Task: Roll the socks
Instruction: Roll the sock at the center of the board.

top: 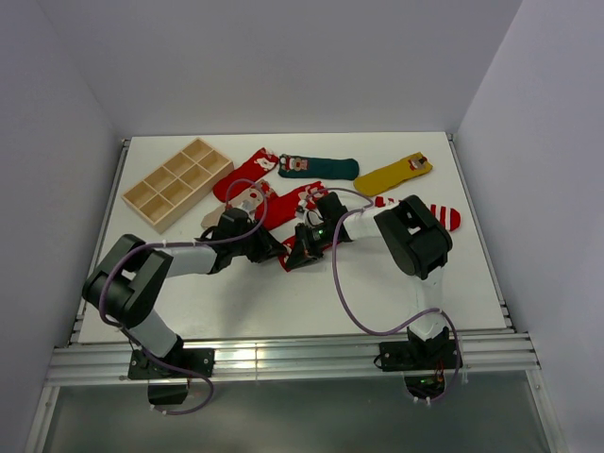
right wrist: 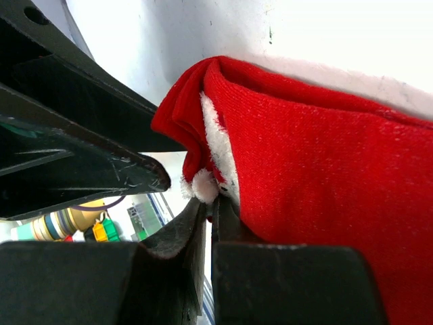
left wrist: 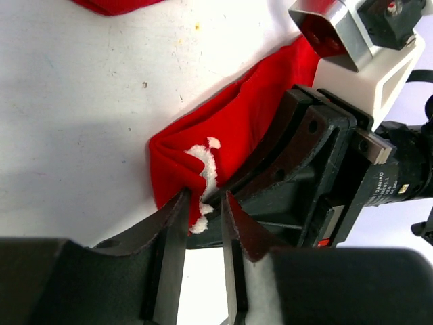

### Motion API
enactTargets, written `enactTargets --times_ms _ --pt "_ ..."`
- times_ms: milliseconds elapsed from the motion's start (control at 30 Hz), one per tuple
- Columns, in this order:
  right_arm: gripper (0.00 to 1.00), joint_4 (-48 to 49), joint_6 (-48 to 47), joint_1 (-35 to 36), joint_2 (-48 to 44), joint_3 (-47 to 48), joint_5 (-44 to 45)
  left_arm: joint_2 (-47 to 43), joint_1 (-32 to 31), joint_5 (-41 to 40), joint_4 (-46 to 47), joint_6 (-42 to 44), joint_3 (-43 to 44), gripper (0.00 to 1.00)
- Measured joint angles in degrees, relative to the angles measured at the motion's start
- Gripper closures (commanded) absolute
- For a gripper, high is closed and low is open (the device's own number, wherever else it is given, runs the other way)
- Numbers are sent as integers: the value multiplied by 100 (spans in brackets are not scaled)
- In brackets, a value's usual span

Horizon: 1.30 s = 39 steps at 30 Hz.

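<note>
— Where is the red sock (left wrist: 237,128) held?
— On the surface (left wrist: 81,101), its folded end clamped in the right hand (right wrist: 208,203). The left hand's (left wrist: 204,200) grip is just opening. The roll should be wound tight.

The far half of the desk (top: 283,307) is crowded. A wooden tray (top: 177,182) fills the far left corner. Beside it the far red sock (top: 247,173), dark green sock (top: 319,168) and mustard sock (top: 394,174) lie in a row with only thin bare strips between. The striped sock (top: 445,216) takes the right side (partly hidden behind the right arm's elbow). In the middle, the left gripper (left wrist: 204,203) and right gripper (right wrist: 210,206) crowd tip to tip at the folded end of the middle red sock (left wrist: 230,128), so nothing passes between them. The near strip is bare except for a cable (top: 336,278) looping over it. Walls (top: 283,66) close three sides.
</note>
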Motion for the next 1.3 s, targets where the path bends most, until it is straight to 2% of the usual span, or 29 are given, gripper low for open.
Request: enactTargets --times_ms 200,333,733,900,1300 --pt "100 -68 -26 -7 2 33 33 -105 0 -142 170 -297 -138 68" --pt "100 -144 -57 -7 2 74 59 -295 -2 -286 240 -398 -238 63" --pt "100 -269 -120 -7 2 131 96 -1016 0 -942 76 -216 -621 75" --pt "100 -269 -136 -7 2 131 96 -946 0 -981 -48 -9 -673 75" --pt "100 -330 -195 -7 2 170 101 -293 15 -573 254 192 -636 67"
